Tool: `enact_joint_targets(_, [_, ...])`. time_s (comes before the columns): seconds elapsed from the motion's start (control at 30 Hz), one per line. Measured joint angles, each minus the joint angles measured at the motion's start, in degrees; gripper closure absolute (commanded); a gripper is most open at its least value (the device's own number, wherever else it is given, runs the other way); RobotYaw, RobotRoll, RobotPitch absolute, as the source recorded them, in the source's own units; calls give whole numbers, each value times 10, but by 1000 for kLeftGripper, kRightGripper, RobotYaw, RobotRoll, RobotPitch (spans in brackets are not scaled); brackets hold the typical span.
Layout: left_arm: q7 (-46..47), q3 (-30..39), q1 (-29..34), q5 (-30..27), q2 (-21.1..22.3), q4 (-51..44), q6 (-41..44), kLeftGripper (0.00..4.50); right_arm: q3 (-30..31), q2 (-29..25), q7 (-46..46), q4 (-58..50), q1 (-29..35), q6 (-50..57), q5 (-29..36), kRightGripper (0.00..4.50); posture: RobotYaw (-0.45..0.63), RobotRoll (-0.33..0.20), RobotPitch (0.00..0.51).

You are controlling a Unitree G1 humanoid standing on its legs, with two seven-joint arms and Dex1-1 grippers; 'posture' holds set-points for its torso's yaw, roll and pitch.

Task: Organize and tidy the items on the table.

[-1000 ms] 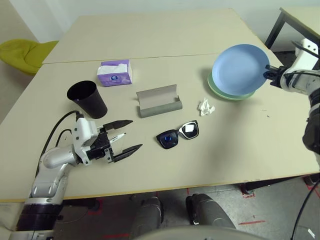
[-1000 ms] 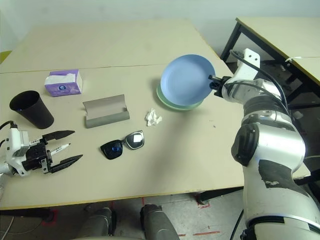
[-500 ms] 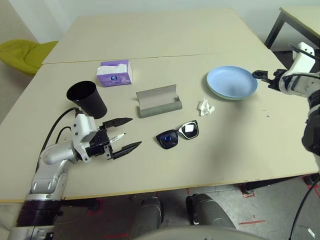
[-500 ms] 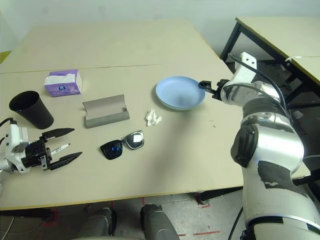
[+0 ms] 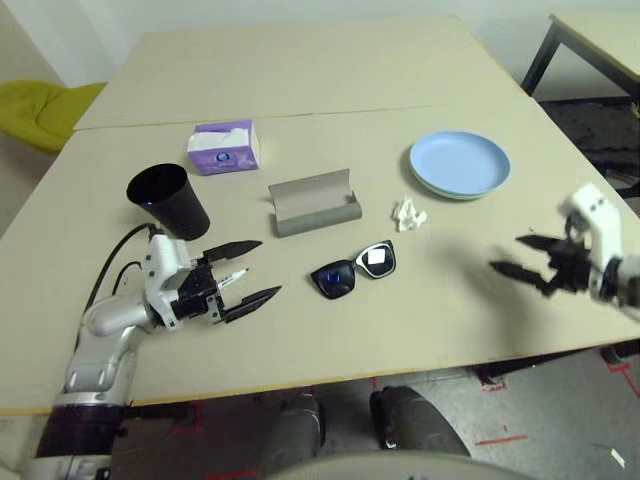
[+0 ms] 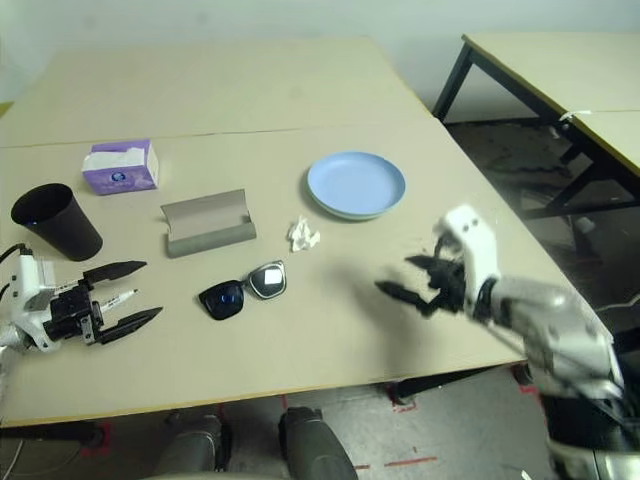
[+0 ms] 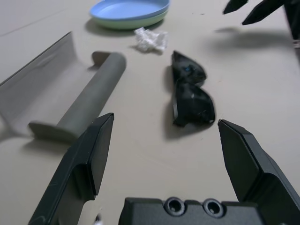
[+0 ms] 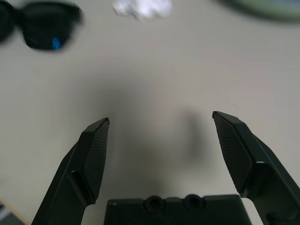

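My left gripper (image 5: 270, 266) is open low over the near left of the table (image 5: 300, 80), with a white marker pen (image 5: 236, 274) lying between its fingers. A black cup (image 5: 170, 198) stands just behind it. The grey glasses case (image 5: 315, 202) lies open in the middle, with black sunglasses (image 5: 355, 270) in front of it and a crumpled white tissue (image 5: 408, 213) to their right. The light blue plate (image 5: 459, 160) rests flat on the pale green plate (image 7: 140, 21) at the far right. My right gripper (image 6: 395, 275) hovers open and holding nothing over the near right of the table, pointing toward the sunglasses (image 8: 42, 28).
A purple tissue box (image 5: 225, 147) sits behind the cup. A black-legged table (image 6: 540, 70) stands off to the right and a yellow-green seat (image 5: 35, 105) to the far left. The right gripper is some way back from the table's front edge (image 5: 400, 368).
The right gripper let go of the tilted blue plate, which now lies flat on the green one. The right arm swung back toward the table's near edge. The left gripper stayed put.
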Motion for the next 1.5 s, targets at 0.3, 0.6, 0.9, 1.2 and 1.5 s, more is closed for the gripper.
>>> enact_joint_targets(0.3, [-28, -10, -18, -1, 24, -12, 15, 0, 75, 67, -53, 116, -123, -86, -62, 22, -148, 0, 121])
enact_joint_targets(0.6, [-43, -8, -22, -2, 31, 0, 15, 0, 130, 123, -61, 246, -225, -152, -104, 22, -144, 0, 121])
enact_joint_targets(0.9, [-41, -7, -10, -1, 30, 0, 10, 0, 177, 162, -43, 322, -270, -163, -121, 22, -125, 0, 127])
enact_joint_targets(1.2, [-20, -8, -7, -1, 26, -27, 20, 0, 187, 186, -45, 386, -306, -180, -142, 22, -130, 0, 123])
enact_joint_targets(1.5, [-4, -13, -8, -1, 20, -61, 44, 0, 187, 206, -69, 442, -344, -192, -157, 22, -131, 0, 124])
